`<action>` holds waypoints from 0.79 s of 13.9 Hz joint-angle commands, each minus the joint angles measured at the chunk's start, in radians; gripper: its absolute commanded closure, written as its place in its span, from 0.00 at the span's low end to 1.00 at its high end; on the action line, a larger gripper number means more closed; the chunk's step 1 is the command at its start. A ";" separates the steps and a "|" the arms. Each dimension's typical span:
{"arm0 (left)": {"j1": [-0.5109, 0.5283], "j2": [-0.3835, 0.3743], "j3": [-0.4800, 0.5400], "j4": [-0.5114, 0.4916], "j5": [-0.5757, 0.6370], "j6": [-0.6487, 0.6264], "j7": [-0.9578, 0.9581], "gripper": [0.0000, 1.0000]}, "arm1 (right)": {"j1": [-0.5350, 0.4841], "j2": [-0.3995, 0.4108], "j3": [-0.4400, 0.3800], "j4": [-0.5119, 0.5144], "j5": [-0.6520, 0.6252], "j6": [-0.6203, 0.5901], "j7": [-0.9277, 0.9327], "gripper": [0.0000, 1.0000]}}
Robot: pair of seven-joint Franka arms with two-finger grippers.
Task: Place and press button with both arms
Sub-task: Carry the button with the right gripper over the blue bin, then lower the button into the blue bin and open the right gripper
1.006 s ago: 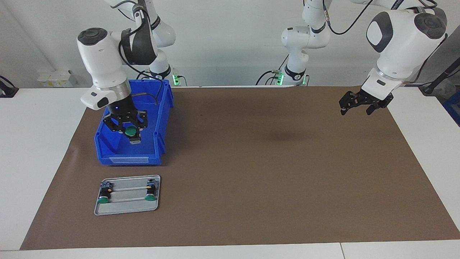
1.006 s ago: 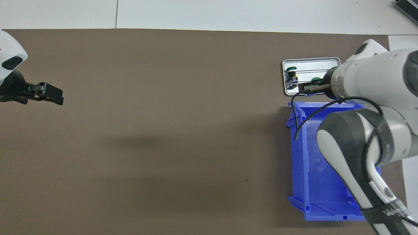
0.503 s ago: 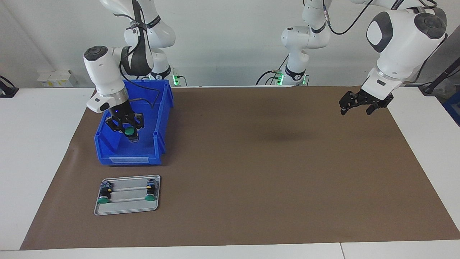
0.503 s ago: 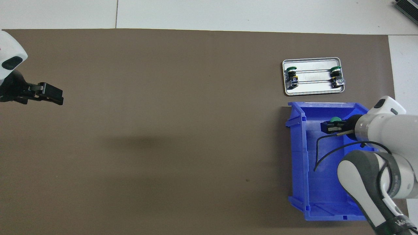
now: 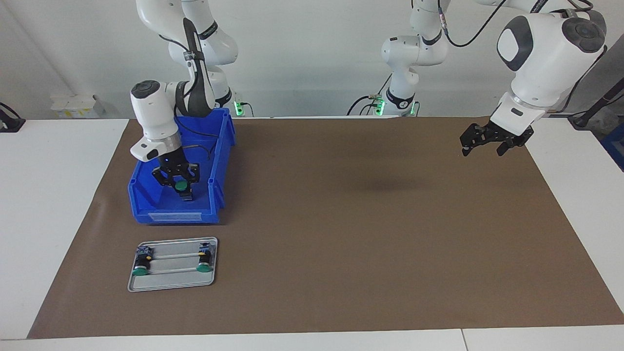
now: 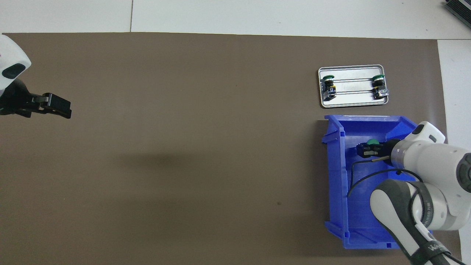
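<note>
Reaching down into the blue plastic bin (image 5: 146,204), the right end effector (image 5: 178,181) has its fingers closed around the small push-button with the round green cap (image 5: 181,185), cap turned away from the robots. The shallow grey metal tray (image 5: 171,282), carrying two similar buttons, lies farther from the robots, just beside the bin on the brown surface (image 5: 341,219). The left end effector (image 5: 487,141) waits over that surface's other end, well apart, fingers wide open; the right arm looks best placed to carry.

Tray (image 5: 171,282) beside bin (image 5: 146,214) — two buttons (image 5: 204,266) aboard

Right gripper (image 5: 179,184) lowered, wrist bent steeply down, fingers closed. Left gripper (image 5: 489,140) raised at left arm's end, waiting, fingers parted, pointing down.
</note>
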 commanded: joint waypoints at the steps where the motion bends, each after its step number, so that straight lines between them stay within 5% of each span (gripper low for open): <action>1: 0.008 -0.032 -0.007 -0.039 0.015 0.022 -0.010 0.00 | -0.017 0.011 0.013 -0.018 0.031 0.042 -0.020 0.96; 3: 0.007 -0.032 -0.007 -0.039 0.015 0.022 -0.009 0.00 | -0.018 0.010 0.013 -0.013 0.031 0.031 -0.011 0.04; 11: 0.008 -0.032 -0.007 -0.039 0.015 0.022 -0.010 0.00 | -0.017 -0.065 0.012 0.233 0.036 -0.386 0.066 0.00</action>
